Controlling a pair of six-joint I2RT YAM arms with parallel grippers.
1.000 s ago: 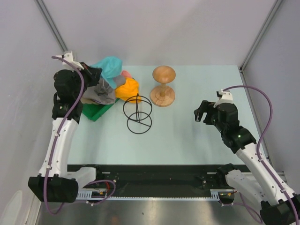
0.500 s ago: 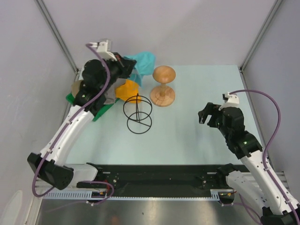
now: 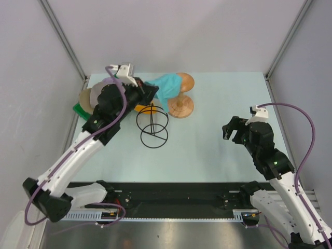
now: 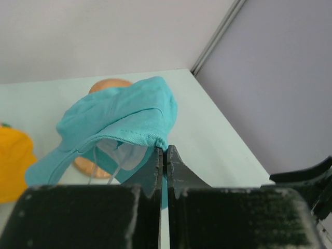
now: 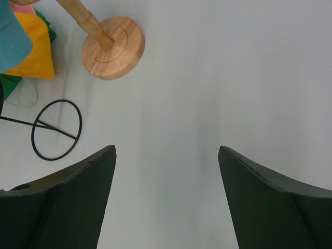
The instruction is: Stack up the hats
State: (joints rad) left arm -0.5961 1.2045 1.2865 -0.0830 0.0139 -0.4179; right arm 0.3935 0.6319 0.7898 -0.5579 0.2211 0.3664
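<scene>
My left gripper [image 3: 154,92] [image 4: 166,150] is shut on the brim of a teal hat [image 3: 168,85] [image 4: 118,113]. The hat hangs in the air, in front of the wooden hourglass stand [image 3: 181,106] [image 4: 106,84]. An orange hat [image 3: 147,108] [image 4: 12,162] [image 5: 35,50] lies left of the stand, partly under my left arm. A tan and grey hat pile [image 3: 88,97] sits at the far left. A bit of pink hat [image 5: 23,6] shows beside the orange one. My right gripper [image 3: 232,128] [image 5: 166,155] stands open over bare table at the right, holding nothing.
A black wire ring stand [image 3: 152,125] [image 5: 54,129] stands in front of the orange hat. Something green [image 3: 79,109] lies under the pile at the left edge. Grey walls close in the table at the back and on both sides.
My left arm has swung right and carried the teal hat from the pile at the far left over to the wooden stand. My right arm has drifted slightly right and nearer.
</scene>
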